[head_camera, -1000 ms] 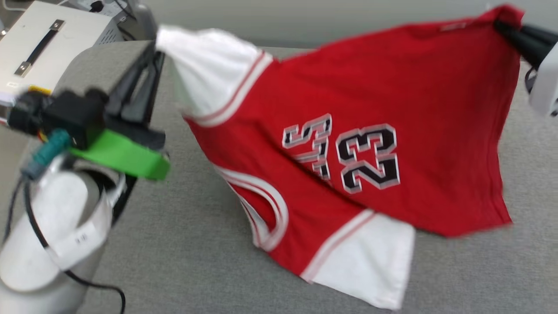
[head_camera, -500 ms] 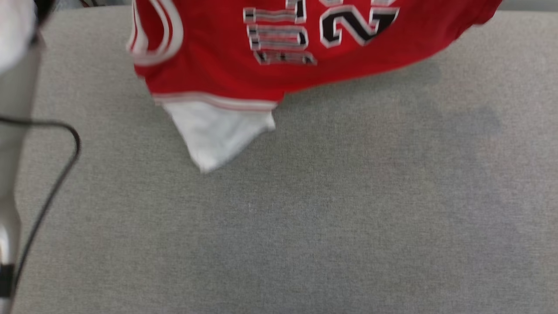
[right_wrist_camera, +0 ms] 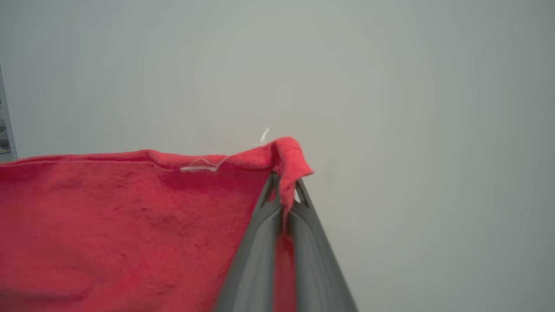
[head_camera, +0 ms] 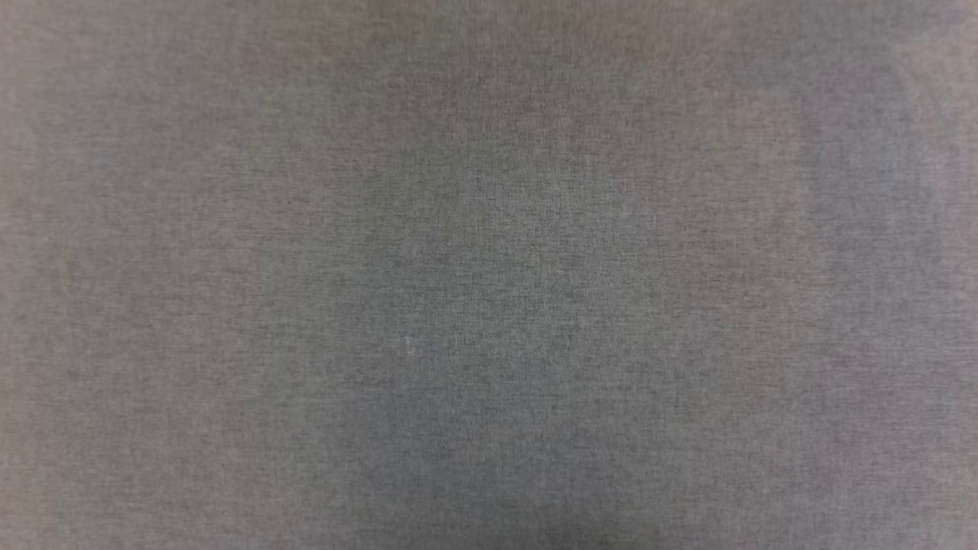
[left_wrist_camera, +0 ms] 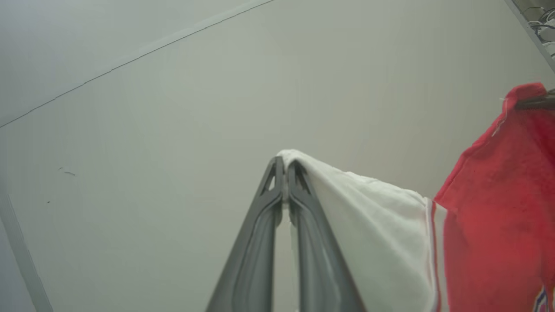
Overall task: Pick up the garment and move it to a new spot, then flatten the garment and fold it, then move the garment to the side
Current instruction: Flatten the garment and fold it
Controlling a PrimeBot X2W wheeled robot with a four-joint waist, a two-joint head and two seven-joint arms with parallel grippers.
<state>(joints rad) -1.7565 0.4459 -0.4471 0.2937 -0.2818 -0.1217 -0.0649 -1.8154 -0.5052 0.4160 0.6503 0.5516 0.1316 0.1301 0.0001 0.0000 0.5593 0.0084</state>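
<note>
Looking down, your head view gives you a grey woven cloth surface (head_camera: 489, 275) with soft shadows on it.

Left wrist view: your left gripper (left_wrist_camera: 284, 164) has its two long dark fingers pressed together, pinching the tip of the white sleeve (left_wrist_camera: 373, 225) of the garment (left_wrist_camera: 490, 225), a red basketball-style T-shirt. It's held up against a plain pale wall (left_wrist_camera: 151, 108).

Right wrist view: your right gripper (right_wrist_camera: 284, 184) is clamped on a red hem corner of the garment (right_wrist_camera: 130, 225). A loose white thread (right_wrist_camera: 204, 165) lies along that edge.
</note>
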